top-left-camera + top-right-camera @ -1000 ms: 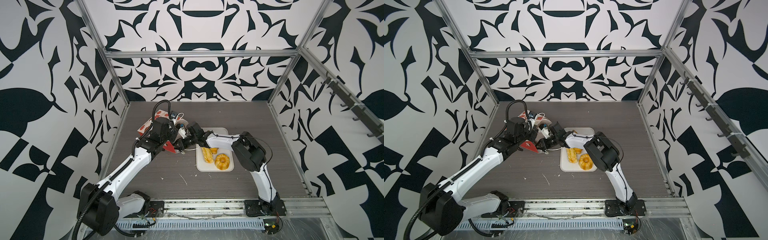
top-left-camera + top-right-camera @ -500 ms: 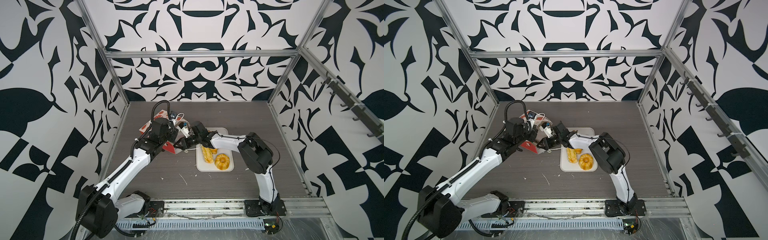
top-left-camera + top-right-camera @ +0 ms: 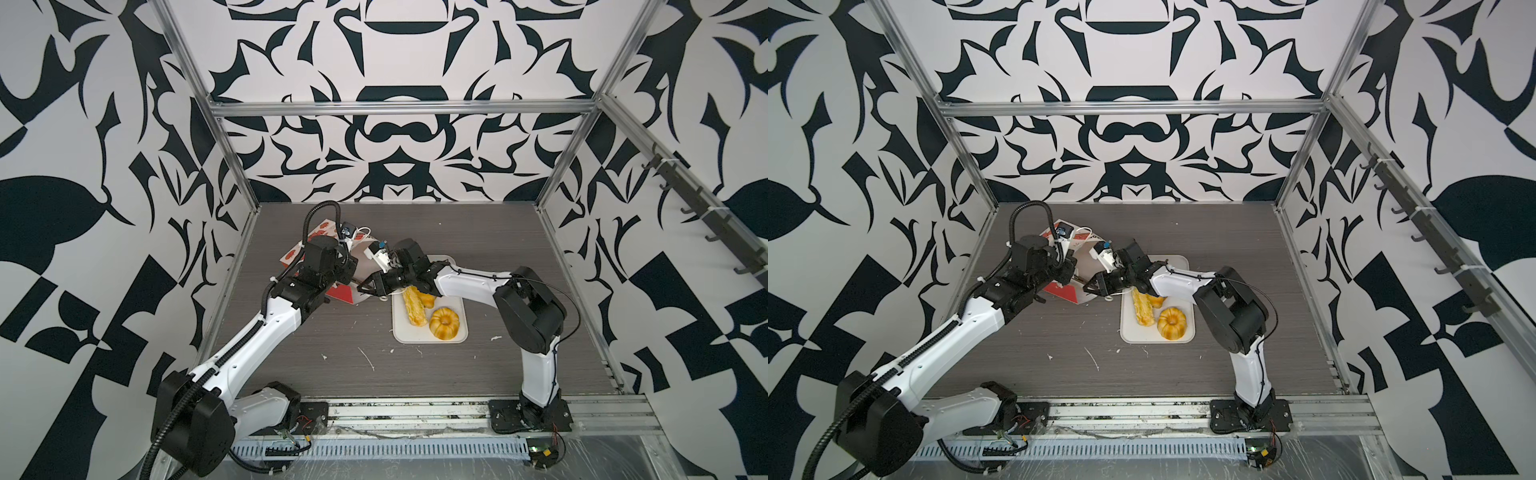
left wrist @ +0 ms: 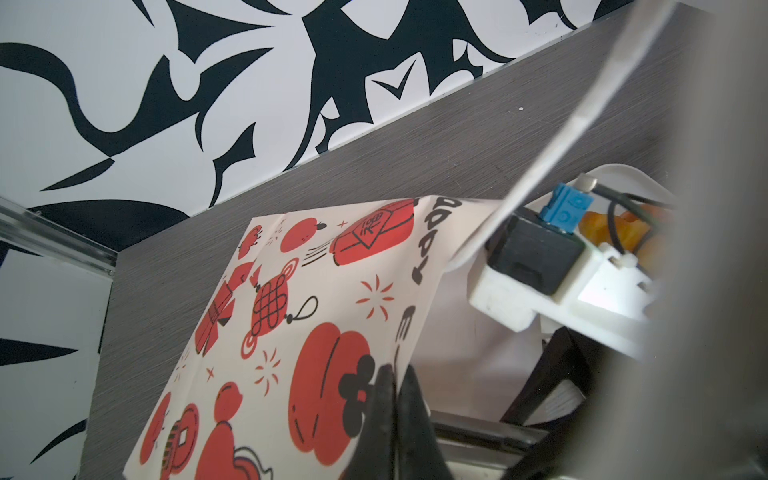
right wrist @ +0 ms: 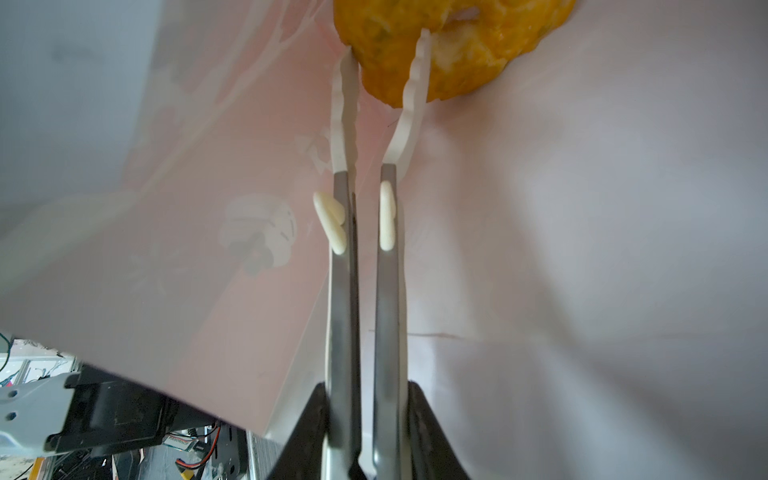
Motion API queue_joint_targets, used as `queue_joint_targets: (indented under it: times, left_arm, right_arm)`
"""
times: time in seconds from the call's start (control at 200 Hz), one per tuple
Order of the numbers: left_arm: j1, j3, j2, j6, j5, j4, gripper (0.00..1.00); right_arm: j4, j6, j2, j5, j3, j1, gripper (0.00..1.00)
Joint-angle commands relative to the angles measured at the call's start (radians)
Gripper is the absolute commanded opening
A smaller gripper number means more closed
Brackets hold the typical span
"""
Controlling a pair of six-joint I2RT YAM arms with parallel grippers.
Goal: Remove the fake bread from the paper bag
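Reaching inside the bag [image 5: 582,249], the right pincer [image 5: 386,45] pinches a golden pastry [image 5: 523,37] by its rim between 2 white tips; the left pincer [image 4: 397,374] clamps the bag's edge.

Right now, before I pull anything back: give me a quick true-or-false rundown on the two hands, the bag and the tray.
The left hand is pinched shut on the edge of the paper bag. True.
The white tray holds no bread. False: a long stick, a ring bun and a third piece, partly under the right arm, lie on it.
The right hand reaches inside the bag, its fingertips gripping a yellow pastry. True.
The bag stands upright. False: it is tipped over, mouth toward the tray.
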Motion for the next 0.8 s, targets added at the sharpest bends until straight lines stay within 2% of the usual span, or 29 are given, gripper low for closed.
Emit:
queue_joint_targets:
  times: [0.0,0.32,0.795]
  left_arm:
    - [0.001,-0.005,0.010,-0.018,-0.011,-0.020,0.00]
    - [0.000,-0.004,0.014,-0.015,-0.022,-0.006,0.00]
    - [0.001,-0.006,-0.005,-0.009,-0.028,-0.016,0.00]
  right_arm:
    - [0.021,-0.010,-0.085,0.004,0.004,-0.023,0.00]
    - [-0.111,-0.107,-0.177,0.053,-0.034,-0.030,0.00]
    - [-0.049,-0.058,-0.212,0.049,-0.120,-0.063,0.00]
